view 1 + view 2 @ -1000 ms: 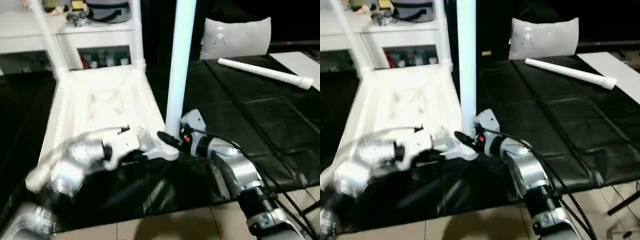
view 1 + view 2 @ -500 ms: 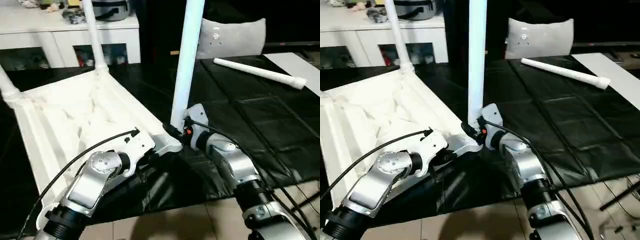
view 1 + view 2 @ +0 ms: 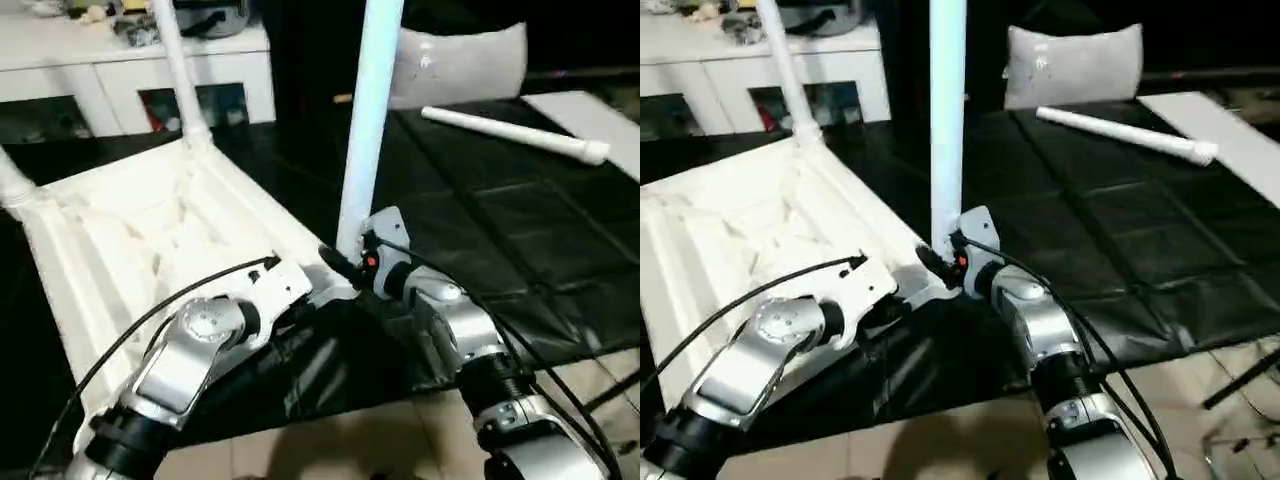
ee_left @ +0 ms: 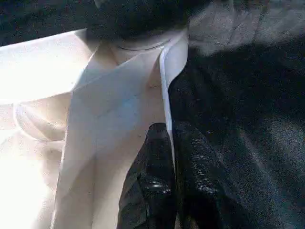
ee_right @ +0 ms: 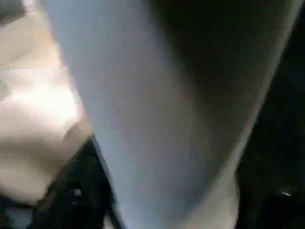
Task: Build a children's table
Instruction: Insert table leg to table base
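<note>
Head stereo pair sits high, looks forward and down over both silver forearms. Both eyes share the upturned children's table, the upright leg, the loose leg on the black mat and the white cabinet behind; right eye is offset slightly sideways. Left wrist cam looks along its own fingers, very near the tabletop's rim at a corner. Right wrist cam is almost against the upright leg, with one dark finger beside it.
</note>
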{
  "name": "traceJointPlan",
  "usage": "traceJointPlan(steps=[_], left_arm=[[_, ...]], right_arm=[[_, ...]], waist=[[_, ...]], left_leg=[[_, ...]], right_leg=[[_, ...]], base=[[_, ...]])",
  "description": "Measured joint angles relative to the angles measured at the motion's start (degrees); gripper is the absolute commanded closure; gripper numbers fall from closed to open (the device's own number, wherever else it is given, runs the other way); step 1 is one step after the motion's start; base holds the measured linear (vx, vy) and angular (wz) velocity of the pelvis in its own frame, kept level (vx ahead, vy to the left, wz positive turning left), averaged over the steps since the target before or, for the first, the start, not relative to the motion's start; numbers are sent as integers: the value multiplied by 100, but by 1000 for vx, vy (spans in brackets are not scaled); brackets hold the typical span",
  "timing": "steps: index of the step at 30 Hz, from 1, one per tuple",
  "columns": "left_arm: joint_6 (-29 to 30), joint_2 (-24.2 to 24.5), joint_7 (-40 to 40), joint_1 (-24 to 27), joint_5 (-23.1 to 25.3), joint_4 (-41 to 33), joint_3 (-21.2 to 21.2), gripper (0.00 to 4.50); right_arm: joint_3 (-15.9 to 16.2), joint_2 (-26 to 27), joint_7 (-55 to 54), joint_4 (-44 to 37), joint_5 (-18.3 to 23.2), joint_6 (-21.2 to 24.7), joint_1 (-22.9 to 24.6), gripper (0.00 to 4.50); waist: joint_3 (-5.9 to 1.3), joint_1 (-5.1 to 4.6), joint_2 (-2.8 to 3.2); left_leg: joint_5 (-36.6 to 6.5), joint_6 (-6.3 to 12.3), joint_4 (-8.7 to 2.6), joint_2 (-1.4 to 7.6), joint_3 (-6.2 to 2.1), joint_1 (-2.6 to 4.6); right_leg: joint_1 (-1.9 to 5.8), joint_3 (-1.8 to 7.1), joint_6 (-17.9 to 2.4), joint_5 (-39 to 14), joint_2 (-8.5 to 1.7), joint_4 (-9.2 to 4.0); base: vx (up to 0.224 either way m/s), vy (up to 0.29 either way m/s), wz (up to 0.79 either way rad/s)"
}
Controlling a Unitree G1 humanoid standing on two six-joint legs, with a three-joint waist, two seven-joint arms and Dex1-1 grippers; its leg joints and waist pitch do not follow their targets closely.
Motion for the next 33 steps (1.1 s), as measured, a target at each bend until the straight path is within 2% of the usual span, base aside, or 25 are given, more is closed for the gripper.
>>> traceJointPlan(steps=[1, 4, 5, 7, 9, 12, 17, 20, 24, 28, 33], left_arm=[[-55, 9, -43, -70, -12, 81, -4, 450], [-283, 52, -116, -219, -55, 339, -33, 450], [-351, 78, -161, -262, -66, 400, -40, 450], [-492, 164, -249, -339, -99, 502, -45, 450], [-655, 190, -306, -380, -111, 585, -37, 450], [-927, 193, -484, -506, -164, 823, -48, 450], [-1564, 370, -761, -634, -261, 1193, -36, 450], [-1981, 504, -970, -692, -322, 1392, -36, 450], [-2408, 635, -1304, -773, -319, 1616, -120, 450], [-2665, 739, -1696, -819, -374, 1720, -175, 450], [-2871, 918, -2170, -828, -453, 1735, -247, 450]], right_arm=[[5, -40, 27, -7, -5, -8, -12, 93], [41, -192, 181, -206, -13, -80, 121, 80], [41, -249, 238, -281, -11, -129, 201, 56], [33, -375, 369, -419, 11, -149, 332, 51], [10, -482, 496, -561, 66, -203, 455, 29], [1, -733, 792, -798, 116, -248, 628, 3], [-14, -1240, 1304, -926, 148, -198, 995, 1], [-179, -1597, 1576, -1153, 291, -142, 932, 1], [-144, -1985, 2064, -1497, 306, -140, 806, 1], [-114, -2060, 2478, -1642, 440, -42, 660, 1], [190, -2151, 3005, -1728, 444, -103, 570, 1]], waist=[[7, 11, 13], [12, 43, 15], [13, 52, 14], [10, 69, 12], [3, 86, 16], [-18, 200, -16], [-22, 281, -18], [-25, 323, -18], [-26, 388, -18], [-26, 474, -18], [-32, 528, -30]], left_leg=[[0, 0, -1, -1, 0, 0], [0, 0, -1, -2, 1, -15], [0, 0, 0, -3, 3, -21], [0, 0, 1, -7, 12, -50], [2, 0, 3, -8, 27, -85], [5, 3, 60, -8, 101, -99], [6, 0, 50, 12, 136, -107], [8, -1, 71, 25, 152, -140], [7, 1, 77, 42, 157, -140], [5, 3, 92, 42, 168, -140], [4, 2, 108, 43, 169, -140]], right_leg=[[1, 0, 0, 0, 0, -6], [0, 11, 0, 0, 0, -5], [-2, 18, 0, 0, 0, -5], [-1, 41, 0, 0, 0, 4], [-37, 61, -6, 4, 0, 15], [-100, 160, -73, 125, 4, 112], [-151, 185, -37, 124, 10, 188], [-215, 190, -53, 97, 10, 267], [-217, 183, -61, 80, 19, 278], [-215, 189, -64, 82, 15, 279], [-211, 189, -64, 82, 12, 294]], base=[[0, 0, 0], [0, 0, 0], [0, 0, 0], [0, 0, 0], [0, 0, 0], [0, 0, 0], [0, 0, 0], [0, 0, 0], [0, 0, 0], [0, 0, 0], [0, 0, 0]])
